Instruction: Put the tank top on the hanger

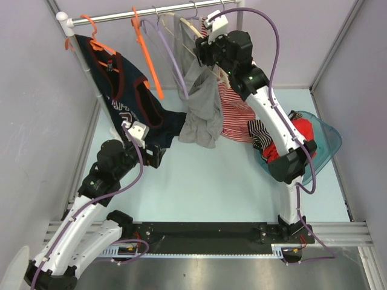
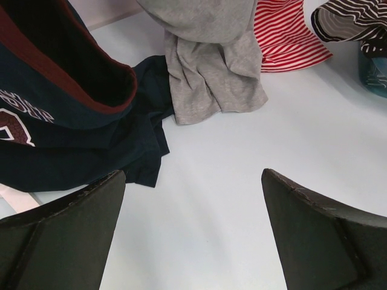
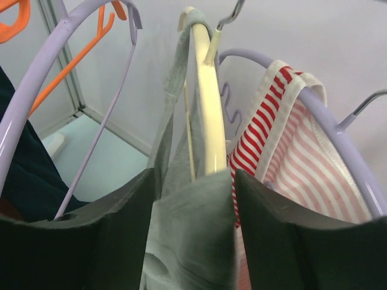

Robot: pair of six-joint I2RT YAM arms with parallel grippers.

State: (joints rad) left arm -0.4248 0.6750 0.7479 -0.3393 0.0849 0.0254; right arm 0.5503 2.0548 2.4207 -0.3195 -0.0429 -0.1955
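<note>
Tank top draped on hanger, long axis hanging straight down from it. Your right jaws straddle hanger's shoulder, half-parted, fabric between; gripping or not, cannot tell. Left jaws wide, empty, well below hanger. Right arm nearer.

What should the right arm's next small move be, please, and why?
Probably open the right gripper fully and ease it back from the rail. The tank top already hangs draped over the cream hanger there, and the fingers straddle both fabric and hanger, so pulling away unopened might drag them off.
</note>
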